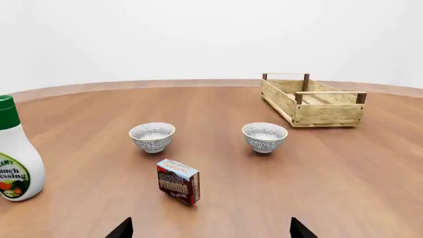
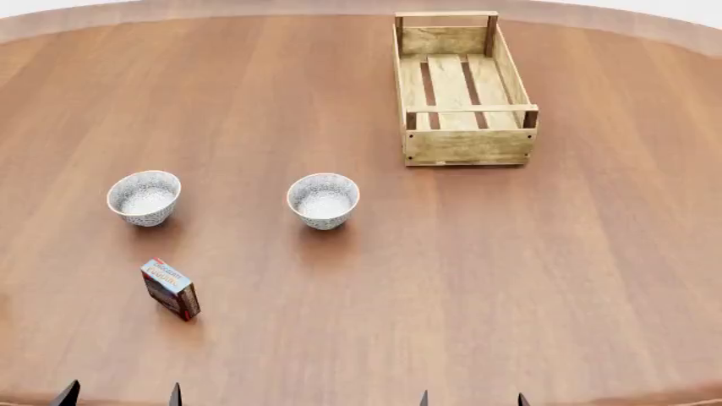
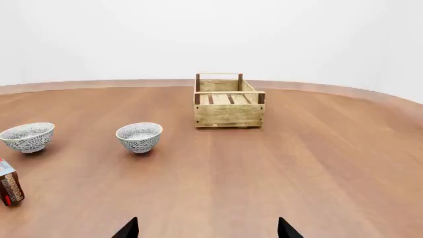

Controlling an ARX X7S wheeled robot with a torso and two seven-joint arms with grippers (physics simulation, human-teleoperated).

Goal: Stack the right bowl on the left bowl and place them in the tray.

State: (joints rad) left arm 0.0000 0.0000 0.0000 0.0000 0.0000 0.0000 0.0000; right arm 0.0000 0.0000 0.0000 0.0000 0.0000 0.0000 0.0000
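Two patterned grey-white bowls stand upright and apart on the brown wooden table. The left bowl (image 2: 144, 197) (image 1: 152, 137) (image 3: 27, 137) is at the table's left; the right bowl (image 2: 323, 200) (image 1: 264, 137) (image 3: 139, 137) is near the middle. The light-wood tray (image 2: 464, 87) (image 1: 312, 99) (image 3: 228, 100) lies farther back, right of the bowls, holding nothing. My left gripper (image 2: 121, 396) (image 1: 210, 229) hangs open at the near edge, well short of the bowls. My right gripper (image 2: 474, 399) (image 3: 206, 229) is open too, with nothing between its dark fingertips.
A small red-and-blue pudding box (image 2: 171, 288) (image 1: 178, 181) (image 3: 9, 188) stands in front of the left bowl. A white ranch dressing bottle with a green cap (image 1: 15, 151) stands at the far left, seen only by the left wrist.
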